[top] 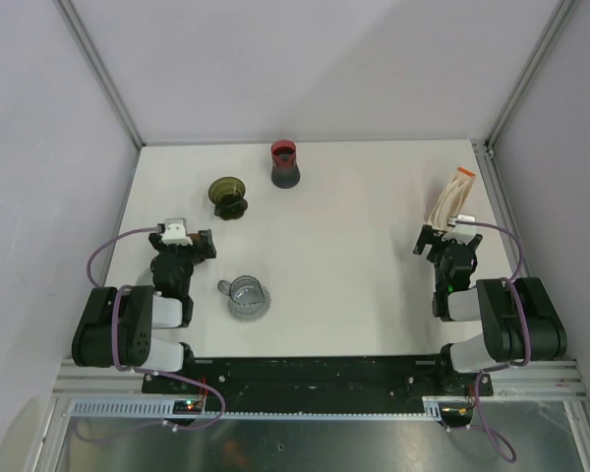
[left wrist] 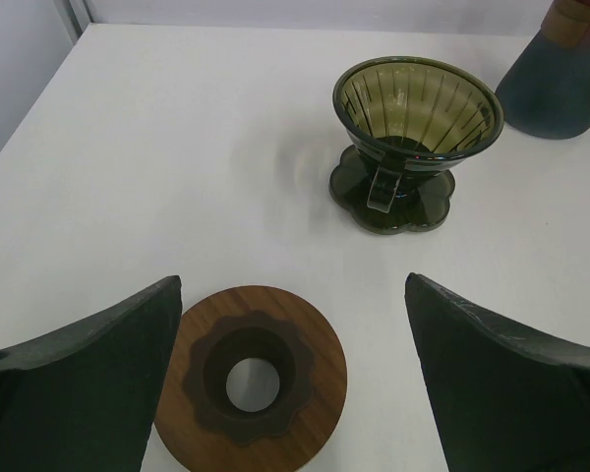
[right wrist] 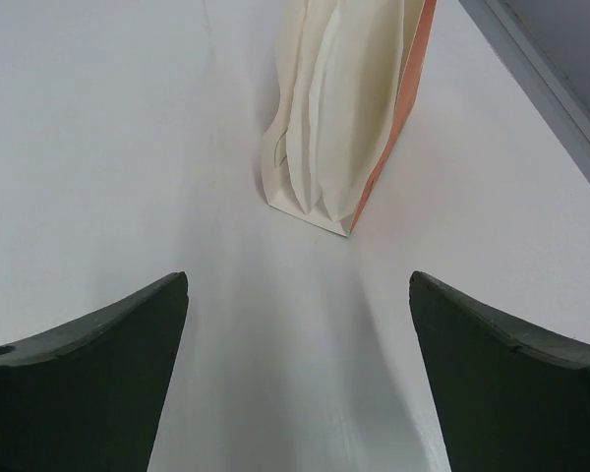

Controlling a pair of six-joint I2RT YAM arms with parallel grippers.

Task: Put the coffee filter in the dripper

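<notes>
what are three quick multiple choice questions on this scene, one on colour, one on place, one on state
1. The dripper is: A red, B olive green, C white.
2. The coffee filters lie: A in the dripper, B just ahead of the right gripper, C at the far left corner.
3. The left gripper is: A shut on the dripper, B shut on a filter, C open.

Answers: 1 B, its ribbed cone shows translucent green. 2 B, the pack lies on the table in front of that gripper's fingers. 3 C, its fingers stand wide apart.

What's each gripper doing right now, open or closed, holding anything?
Left gripper: open, holding nothing, with a wooden ring on the table below it.
Right gripper: open, holding nothing, with the coffee filters lying just ahead.
</notes>
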